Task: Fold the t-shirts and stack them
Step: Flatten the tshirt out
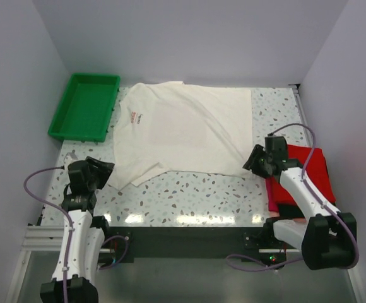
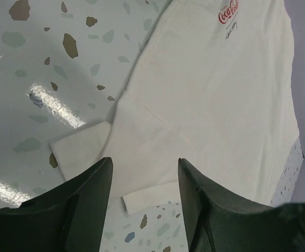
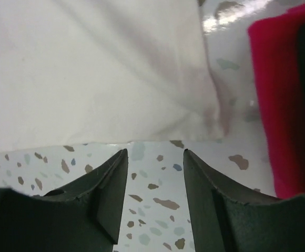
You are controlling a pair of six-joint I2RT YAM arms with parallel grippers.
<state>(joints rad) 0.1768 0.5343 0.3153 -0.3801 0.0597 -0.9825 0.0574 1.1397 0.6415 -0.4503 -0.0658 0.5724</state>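
An off-white t-shirt (image 1: 183, 132) with a small red chest print (image 1: 136, 117) lies spread flat across the middle of the table. My left gripper (image 1: 107, 169) is open and empty, hovering by the shirt's near-left sleeve (image 2: 84, 147); the shirt (image 2: 210, 100) covers about half of the left wrist view. My right gripper (image 1: 251, 161) is open and empty, just before the shirt's near-right corner (image 3: 205, 121). A pile of red shirts (image 1: 306, 177) with a black one (image 1: 300, 211) in it lies at the right, under my right arm; it shows in the right wrist view (image 3: 278, 105).
A green plastic tray (image 1: 85, 106) stands at the back left, beside the shirt's collar end. White walls close in the table at the back and both sides. The speckled tabletop (image 1: 189, 196) shows between the shirt and the near edge.
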